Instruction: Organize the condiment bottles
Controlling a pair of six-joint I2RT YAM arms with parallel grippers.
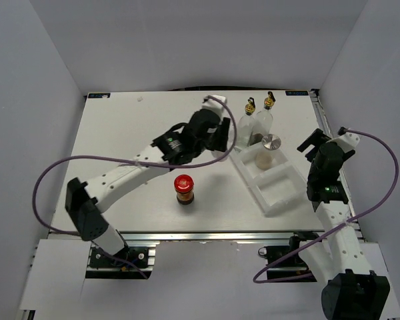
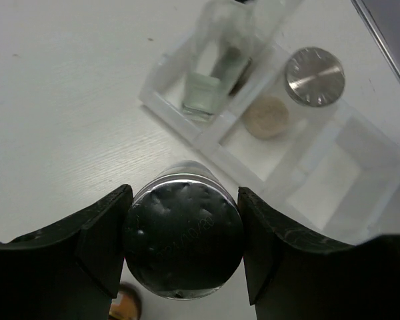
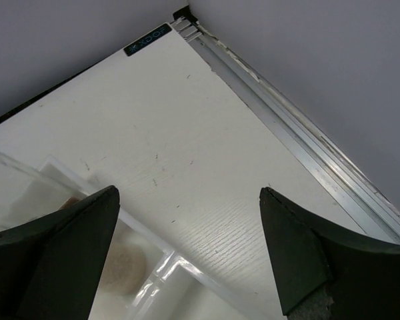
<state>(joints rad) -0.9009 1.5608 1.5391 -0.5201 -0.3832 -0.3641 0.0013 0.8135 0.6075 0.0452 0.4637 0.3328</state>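
Note:
My left gripper [image 1: 219,141] [image 2: 184,233] is shut on a round jar [image 2: 183,230] whose top looks dark; it is just left of the white divided tray [image 1: 281,195] [image 2: 210,155]. Two clear cruets with gold pourers [image 1: 249,120] [image 1: 267,113] stand in the tray's far end; one shows in the left wrist view [image 2: 212,73]. The silver-lidded shaker [image 1: 272,142] [image 2: 314,76] stands in the compartment beside them. The red-lidded brown jar [image 1: 185,190] stands on the table, left of the tray. My right gripper [image 1: 312,144] [image 3: 187,197] is open and empty beside the tray's right side.
The tray's near compartment holds nothing. A beige round patch [image 2: 266,117] [image 3: 123,267] shows under the shaker. The table's metal right edge [image 3: 300,137] and grey walls are close to the right arm. A purple cable loops off each arm.

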